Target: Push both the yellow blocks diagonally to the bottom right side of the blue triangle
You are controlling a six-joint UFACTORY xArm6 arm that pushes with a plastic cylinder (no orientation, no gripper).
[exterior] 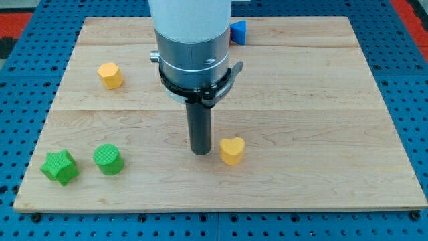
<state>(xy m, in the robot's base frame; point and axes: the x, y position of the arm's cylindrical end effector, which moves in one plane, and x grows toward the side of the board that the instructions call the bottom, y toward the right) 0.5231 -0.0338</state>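
A yellow heart-shaped block (232, 150) lies on the wooden board, below centre. A yellow hexagonal block (110, 75) lies at the upper left. A blue block (239, 32) shows at the view's top, partly hidden behind the arm, with a sliver of red beside it; its shape cannot be made out. My tip (200, 152) stands just left of the yellow heart, very close to it or touching it. The hexagon is far to the tip's upper left.
A green star-shaped block (59, 167) and a green round block (108, 159) lie near the board's lower left corner. The wooden board (321, 134) rests on a blue perforated surface. The arm's white and grey body (192, 47) covers the top centre.
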